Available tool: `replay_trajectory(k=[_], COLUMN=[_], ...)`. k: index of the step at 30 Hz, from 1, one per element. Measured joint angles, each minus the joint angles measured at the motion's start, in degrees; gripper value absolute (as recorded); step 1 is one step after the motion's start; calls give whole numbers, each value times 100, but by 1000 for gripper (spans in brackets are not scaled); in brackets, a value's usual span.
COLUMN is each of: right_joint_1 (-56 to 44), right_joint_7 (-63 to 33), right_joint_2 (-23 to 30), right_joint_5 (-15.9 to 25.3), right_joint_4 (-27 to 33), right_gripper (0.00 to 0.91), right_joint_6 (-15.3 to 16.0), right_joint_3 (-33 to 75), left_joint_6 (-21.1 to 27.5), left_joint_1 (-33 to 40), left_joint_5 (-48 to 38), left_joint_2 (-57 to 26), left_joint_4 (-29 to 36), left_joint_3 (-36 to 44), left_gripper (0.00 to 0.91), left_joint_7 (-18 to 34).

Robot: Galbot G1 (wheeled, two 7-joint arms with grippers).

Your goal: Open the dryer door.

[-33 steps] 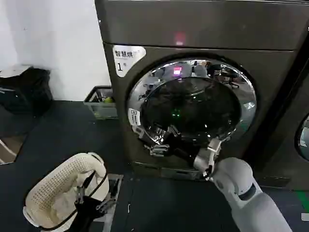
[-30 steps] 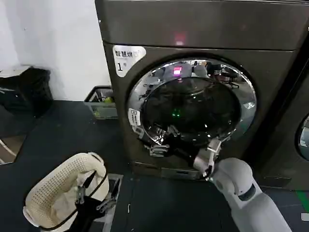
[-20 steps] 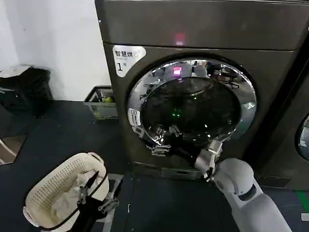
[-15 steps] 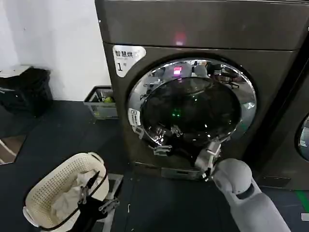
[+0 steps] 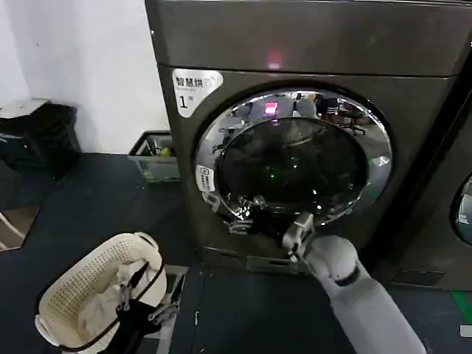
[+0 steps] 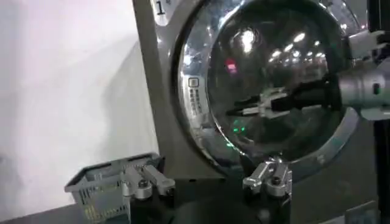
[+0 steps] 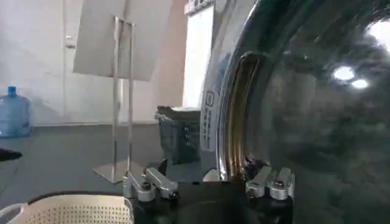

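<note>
At the dryer's front, right gripper shifts left along the lower door rim

Centred on the dryer (image 5: 310,44), the dryer door (image 5: 293,158) looks shut, chrome rim flush. Just below it, the right gripper (image 5: 243,220) has slid left since a second ago, nearing the latch side, fingers spread, grasping nothing; pulling seems next. Near left, the left gripper (image 5: 144,299) hangs unclenched beside the laundry basket (image 5: 81,284).
</note>
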State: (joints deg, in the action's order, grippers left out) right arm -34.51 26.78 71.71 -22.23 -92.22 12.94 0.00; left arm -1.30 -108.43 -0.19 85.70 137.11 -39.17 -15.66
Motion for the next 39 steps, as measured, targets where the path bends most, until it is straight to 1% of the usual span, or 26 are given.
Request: replay_trajectory(k=[5,20,23,27,29,32,34,37,39], right_joint_1=[166,458,462,455,438,420,399,333,289], right_joint_7=[-59,31,229,550,690,931,1092,1412,1665], right_joint_2=[39,206,199,142,102,13,-41,-127,-191], right_joint_5=[-19,-11,-40,-35,-43,-132,-241,-426,-459], right_joint_4=[89,336,329,320,288,255,232,177,151], right_gripper=[907,907,907,907,907,907,907,907,907], right_joint_6=[84,79,64,-142,-184,-181,-118,-48,-30], right_joint_3=[-82,-239,-240,-239,-237,-198,-153,-74,-16], left_joint_6=[24,212,217,279,359,521,617,893,904], left_joint_1=[-36,-41,-48,-55,-54,-51,-47,-27,2], left_joint_5=[9,-121,-119,-99,-87,-122,-189,-245,-333], left_joint_2=[14,29,18,9,-7,-30,-27,-48,-66], left_joint_4=[53,140,141,142,137,92,77,106,109], left_joint_3=[-27,10,-2,-2,-2,34,55,55,28], left_gripper=[907,907,907,907,907,907,907,907,907], left_joint_7=[-13,-101,-100,-72,-111,-171,-161,-226,-182])
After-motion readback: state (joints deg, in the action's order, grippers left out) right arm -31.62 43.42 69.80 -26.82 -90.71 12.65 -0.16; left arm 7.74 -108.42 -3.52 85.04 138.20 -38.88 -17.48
